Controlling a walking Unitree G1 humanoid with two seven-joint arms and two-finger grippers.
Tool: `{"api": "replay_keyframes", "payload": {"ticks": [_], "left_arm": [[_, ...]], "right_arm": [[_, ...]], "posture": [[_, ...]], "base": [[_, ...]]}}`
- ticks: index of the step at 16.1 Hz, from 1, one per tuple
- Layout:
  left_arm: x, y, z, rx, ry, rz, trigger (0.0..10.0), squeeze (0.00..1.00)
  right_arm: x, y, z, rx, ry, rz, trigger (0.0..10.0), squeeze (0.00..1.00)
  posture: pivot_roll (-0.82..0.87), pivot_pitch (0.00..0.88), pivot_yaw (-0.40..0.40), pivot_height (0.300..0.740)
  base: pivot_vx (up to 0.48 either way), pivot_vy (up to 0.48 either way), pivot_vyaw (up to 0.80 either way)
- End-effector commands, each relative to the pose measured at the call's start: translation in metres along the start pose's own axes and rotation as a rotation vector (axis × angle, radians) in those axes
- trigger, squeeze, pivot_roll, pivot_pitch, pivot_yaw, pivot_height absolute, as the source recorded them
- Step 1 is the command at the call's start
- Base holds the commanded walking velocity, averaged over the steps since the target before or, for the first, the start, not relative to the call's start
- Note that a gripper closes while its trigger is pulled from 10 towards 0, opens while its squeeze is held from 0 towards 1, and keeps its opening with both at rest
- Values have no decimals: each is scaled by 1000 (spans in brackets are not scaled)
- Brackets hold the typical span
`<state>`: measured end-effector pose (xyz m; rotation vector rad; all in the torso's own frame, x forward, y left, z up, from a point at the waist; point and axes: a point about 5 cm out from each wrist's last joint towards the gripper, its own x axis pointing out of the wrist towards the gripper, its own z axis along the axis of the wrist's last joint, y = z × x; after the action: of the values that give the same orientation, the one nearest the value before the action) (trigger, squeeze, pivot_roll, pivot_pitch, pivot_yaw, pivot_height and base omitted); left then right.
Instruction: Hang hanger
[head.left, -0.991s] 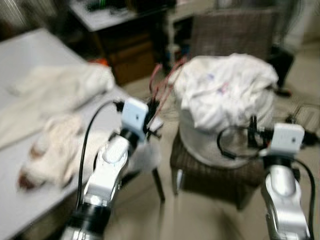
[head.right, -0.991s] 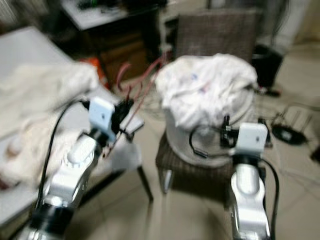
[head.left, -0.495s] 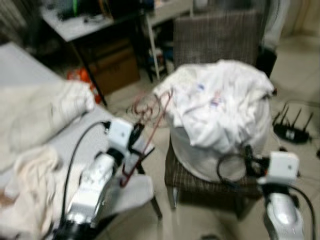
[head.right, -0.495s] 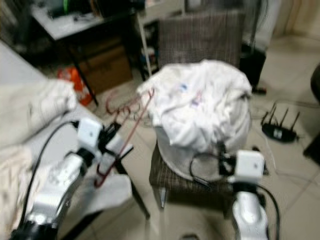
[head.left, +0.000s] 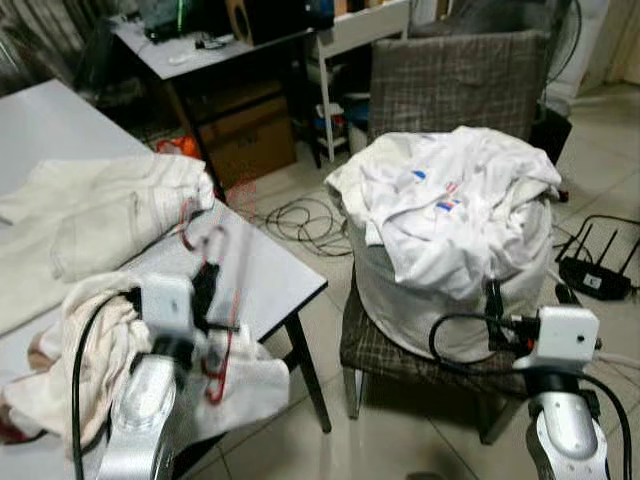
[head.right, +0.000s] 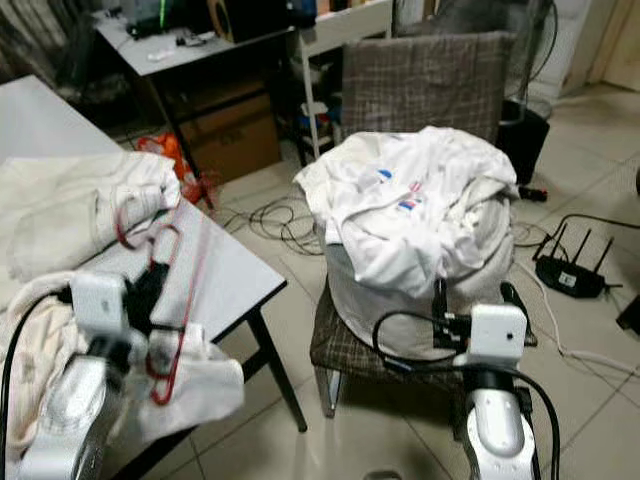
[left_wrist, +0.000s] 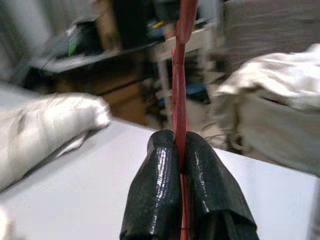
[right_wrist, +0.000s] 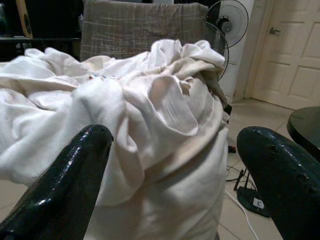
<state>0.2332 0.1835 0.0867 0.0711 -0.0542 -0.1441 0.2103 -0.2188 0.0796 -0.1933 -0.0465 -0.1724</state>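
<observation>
Left gripper (left_wrist: 180, 165) clamping red hanger (left_wrist: 181, 95) upright (over table (head.left: 270, 275)), right gripper (right_wrist: 175, 165) spread wide

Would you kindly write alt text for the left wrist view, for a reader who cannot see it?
The left gripper is shut on a red hanger that rises between its two black fingers. Beneath lies a white table with a cream cloth; a pile of white laundry sits beyond, blurred.
</observation>
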Motion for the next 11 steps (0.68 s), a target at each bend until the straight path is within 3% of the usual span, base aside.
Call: {"api": "replay_keyframes", "payload": {"ticks": [1,5,7,9,11], "left_arm": [[-6,-1,-12,18,28,-32,10000,0],[-11,-7,7,-88,-123,-54,10000,0],[-16,-5,3,-129,-118,-68,10000,0],[19,-9,-7,-153,-31,-8,10000,0],[24,-11,-8,-172,-33,-8,10000,0]], "right_arm": [[1,5,1,39,-22,24,10000,0],[5,8,-1,75,-38,11,10000,0],[14,14,0,102,-45,13,10000,0],[17,17,-1,119,-47,26,10000,0],[17,18,-1,135,-51,38,10000,0]], "posture": [[-146,0,132,740],[-151,0,125,740],[-156,0,120,740],[-157,0,119,740],[-159,0,119,740]], "base": [[0,0,0],[0,0,0],[0,0,0],[0,0,0],[0,0,0]]}}
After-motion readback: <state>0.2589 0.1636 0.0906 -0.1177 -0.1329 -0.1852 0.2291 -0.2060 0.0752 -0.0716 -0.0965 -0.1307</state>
